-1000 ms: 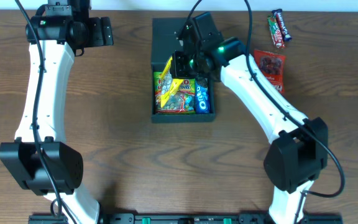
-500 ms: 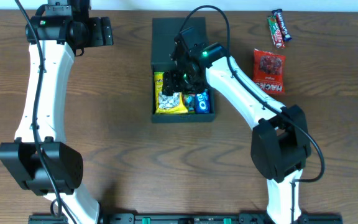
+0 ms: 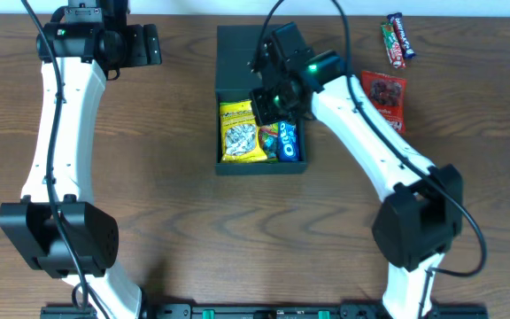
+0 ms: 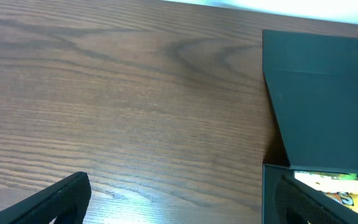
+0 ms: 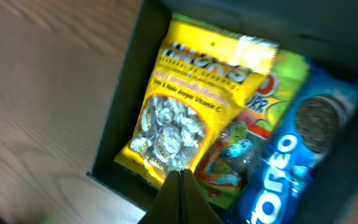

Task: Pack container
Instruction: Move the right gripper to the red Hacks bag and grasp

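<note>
matt dark cardboard container (image 3: 237, 53), glossy plastic snack packets (image 5: 185, 118), wood-grain table (image 4: 104, 93).

R gripper (image 3: 264, 105), jaws pressed together, blocks the container (image 3: 219, 133) mouth from above — yellow packet (image 3: 242, 133) and Oreo pack (image 3: 291, 142) cover its floor. I've got bare table (image 3: 166, 177) btw. box and L arm (image 3: 56, 133) — wide lane.

One box (image 3: 237, 55), three packets (image 3: 242, 133) inside it, plus one red bag (image 3: 384, 97) and two candy bars (image 3: 397, 40) near the table's (image 3: 166, 177) corner.

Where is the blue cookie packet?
Overhead, the blue plastic cookie packet lies inside the dark cardboard box, against its right wall, beside a green packet.
</note>
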